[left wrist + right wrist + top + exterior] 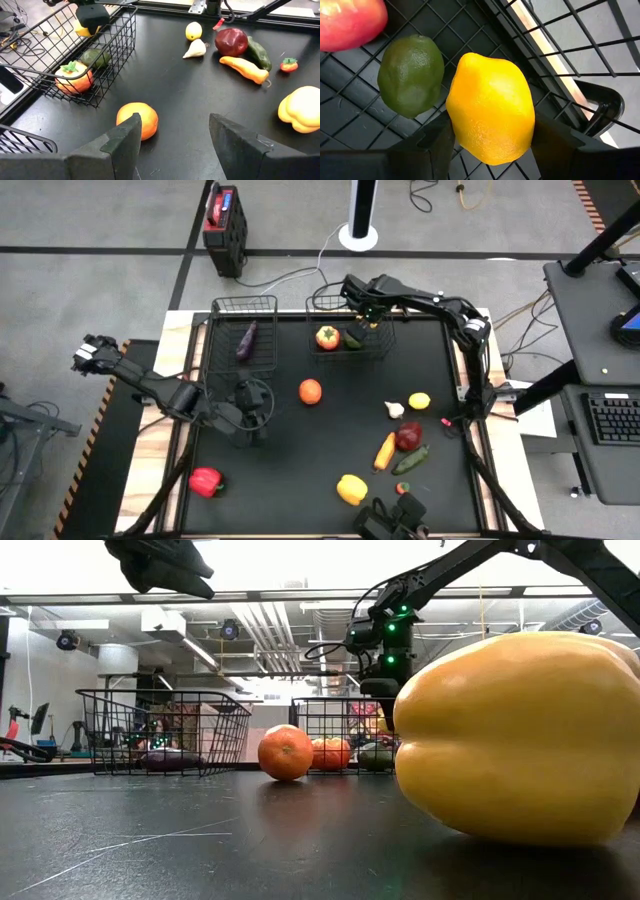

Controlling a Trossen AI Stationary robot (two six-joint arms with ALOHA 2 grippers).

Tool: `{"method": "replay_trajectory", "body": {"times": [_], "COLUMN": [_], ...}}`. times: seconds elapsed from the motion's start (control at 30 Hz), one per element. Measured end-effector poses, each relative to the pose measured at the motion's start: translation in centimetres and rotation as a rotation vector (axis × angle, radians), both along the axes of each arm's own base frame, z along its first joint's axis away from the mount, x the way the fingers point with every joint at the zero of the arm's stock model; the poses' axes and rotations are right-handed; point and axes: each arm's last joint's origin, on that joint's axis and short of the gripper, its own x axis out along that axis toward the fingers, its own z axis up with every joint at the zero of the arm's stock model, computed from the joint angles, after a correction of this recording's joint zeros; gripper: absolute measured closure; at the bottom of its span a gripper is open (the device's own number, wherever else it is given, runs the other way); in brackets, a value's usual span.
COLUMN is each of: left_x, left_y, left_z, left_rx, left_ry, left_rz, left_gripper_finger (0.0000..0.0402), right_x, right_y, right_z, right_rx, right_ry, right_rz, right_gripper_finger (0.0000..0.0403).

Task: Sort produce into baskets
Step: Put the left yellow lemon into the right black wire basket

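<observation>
My right gripper (365, 310) is over the wider wire basket (377, 352) at the far middle, shut on a yellow lemon (490, 120). In that basket lie a red-orange tomato-like fruit (327, 337) and a green lime (352, 340). The narrower basket (226, 364) to its left holds a purple eggplant (246, 340). My left gripper (255, 405) is open and empty, high over the mat, just left of an orange (310, 391). In the left wrist view the orange (137, 120) lies just beyond the fingers of my left gripper (172, 135). My right gripper pinches the lemon's two sides (455, 125) between its two fingers, coming from above and pointing down into the basket. The lemon is above the basket's floor, next to the lime (411, 75).
On the mat's right half lie a garlic (395, 410), a second lemon (419, 401), a dark red apple (408, 436), an orange carrot (385, 451) and a green cucumber (410, 460). A yellow pepper (351, 489) and a red pepper (205, 481) lie near the front edge.
</observation>
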Motion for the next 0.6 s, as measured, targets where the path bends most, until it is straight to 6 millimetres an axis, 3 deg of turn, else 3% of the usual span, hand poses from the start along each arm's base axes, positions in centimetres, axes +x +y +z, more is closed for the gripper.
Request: {"method": "replay_trajectory", "body": {"times": [0.6], "left_x": [-0.02], "left_y": [0.01], "left_z": [-0.03], "left_rx": [0.001], "left_ry": [0.003], "left_rz": [0.0], "left_gripper_finger": [0.0187], "right_x": [0.04], "right_y": [-0.01], "right_z": [0.0], "right_rx": [-0.002], "right_ry": [-0.002], "right_rz": [0.003], "right_gripper_finger": [0.0148]}}
